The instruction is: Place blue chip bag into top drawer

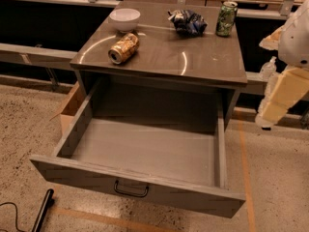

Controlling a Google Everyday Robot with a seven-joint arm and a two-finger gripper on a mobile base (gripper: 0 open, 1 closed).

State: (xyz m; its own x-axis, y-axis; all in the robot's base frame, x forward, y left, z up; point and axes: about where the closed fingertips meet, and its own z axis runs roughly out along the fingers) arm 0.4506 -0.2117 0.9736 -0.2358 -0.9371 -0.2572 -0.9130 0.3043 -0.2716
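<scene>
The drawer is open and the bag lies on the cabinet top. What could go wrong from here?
The blue chip bag lies close to the upright green can; the gripper, now at the right edge beside the cabinet, might tip the can when reaching in. The bag looks crumpled, so a grasp could slip and drop it short of the open top drawer.

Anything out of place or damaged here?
The gold can lies dented on its side on the tabletop, unlike the upright green can. The blue chip bag beside that is crumpled. The gripper hangs beyond the tabletop's right edge, touching nothing.
</scene>
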